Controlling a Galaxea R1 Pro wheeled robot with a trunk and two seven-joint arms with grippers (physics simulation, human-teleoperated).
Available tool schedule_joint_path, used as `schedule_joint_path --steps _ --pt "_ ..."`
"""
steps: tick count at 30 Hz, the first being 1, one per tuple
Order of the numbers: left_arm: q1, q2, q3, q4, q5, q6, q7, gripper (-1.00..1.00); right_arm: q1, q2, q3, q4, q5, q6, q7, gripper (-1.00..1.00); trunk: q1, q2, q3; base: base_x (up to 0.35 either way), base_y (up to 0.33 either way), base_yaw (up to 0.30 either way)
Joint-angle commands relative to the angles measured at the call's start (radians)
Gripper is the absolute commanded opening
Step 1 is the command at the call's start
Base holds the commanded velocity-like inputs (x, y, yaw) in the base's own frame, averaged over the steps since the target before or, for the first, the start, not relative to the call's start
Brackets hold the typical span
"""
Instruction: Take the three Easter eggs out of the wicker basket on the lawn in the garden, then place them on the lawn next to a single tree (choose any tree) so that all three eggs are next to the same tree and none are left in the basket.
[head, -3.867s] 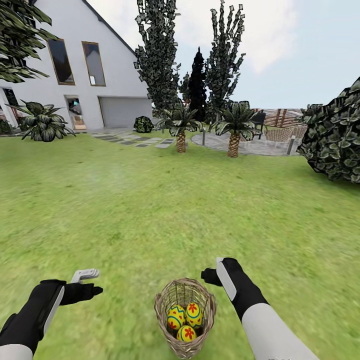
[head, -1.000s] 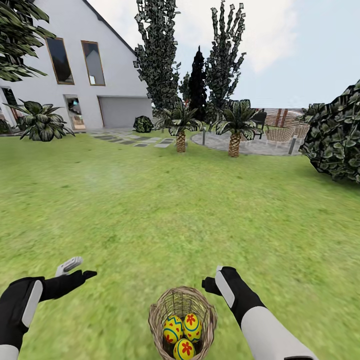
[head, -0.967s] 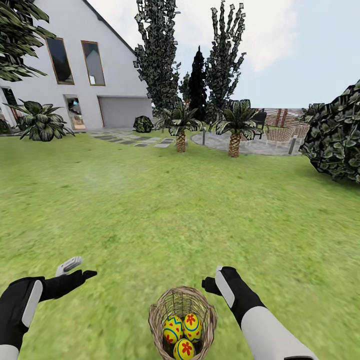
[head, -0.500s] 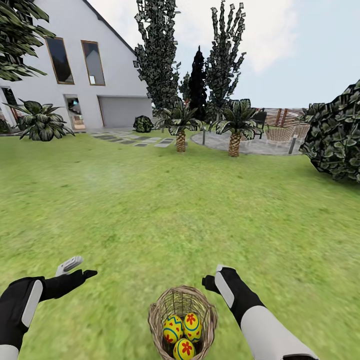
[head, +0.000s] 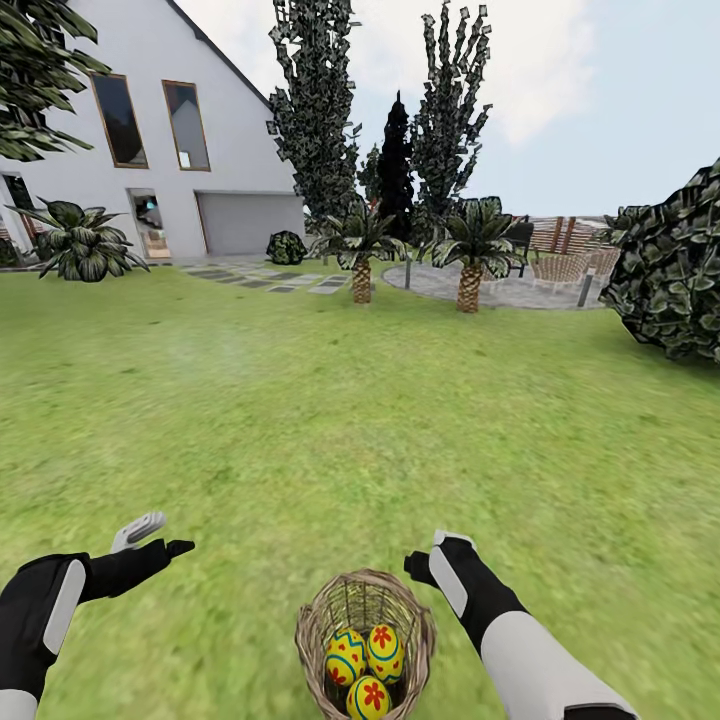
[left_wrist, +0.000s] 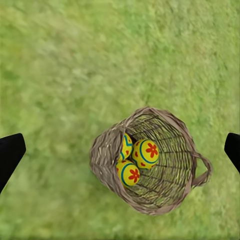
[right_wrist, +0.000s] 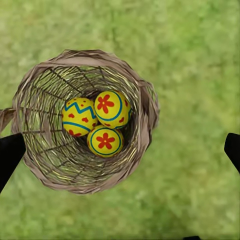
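Head view: lawn (head: 300, 400) before white house (head: 150, 130).

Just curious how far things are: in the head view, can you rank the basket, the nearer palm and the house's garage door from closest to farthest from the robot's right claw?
1. Basket: just beside the right claw, toward the robot's left.
2. Palm: far ahead across the lawn.
3. Garage door: farthest, ahead and left, behind the palms.

Count: 3 Easter eggs (right_wrist: 80, 118) (right_wrist: 112, 109) (right_wrist: 105, 141), all inside 1 wicker basket (right_wrist: 45, 165) on the lawn (head: 300, 420). 2 short palms (head: 361, 262) (head: 469, 265) at the lawn's far edge. 1 white house (head: 150, 150) w/ 2 tall upper windows (head: 122, 122) (head: 187, 127), 1 garage door (head: 250, 222). 2 robot arms (head: 45, 615) (head: 520, 640).
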Motion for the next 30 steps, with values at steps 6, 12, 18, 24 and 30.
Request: schedule_joint_path --steps 6,12,18,24,30 --pt "-0.001 0.000 0.001 0.000 0.004 0.007 -0.001 1.00 -0.001 0.001 -0.001 0.001 -0.009 0.002 -0.008 1.00 0.023 -0.043 -0.020 0.000 0.000 0.000" --pt "-0.001 0.000 0.001 0.000 0.004 0.007 -0.001 1.00 -0.001 0.001 -0.001 0.005 -0.009 0.002 -0.008 1.00 0.046 -0.085 -0.039 0.000 0.000 0.000" --pt "-0.001 0.000 0.001 0.000 0.004 0.006 -0.001 1.00 -0.013 0.001 -0.001 0.022 -0.009 0.002 -0.008 1.00 0.069 -0.127 -0.058 0.000 0.000 0.000" --pt "-0.001 0.000 0.001 0.000 0.004 0.006 -0.001 1.00 -0.021 0.001 -0.001 0.057 -0.009 -0.002 -0.008 1.00 0.092 -0.169 -0.077 0.000 0.000 0.000" --pt "-0.001 0.000 0.000 0.000 0.004 0.005 -0.001 1.00 -0.022 0.001 -0.001 0.060 -0.009 -0.002 -0.008 1.00 0.115 -0.211 -0.095 0.000 0.000 0.000"
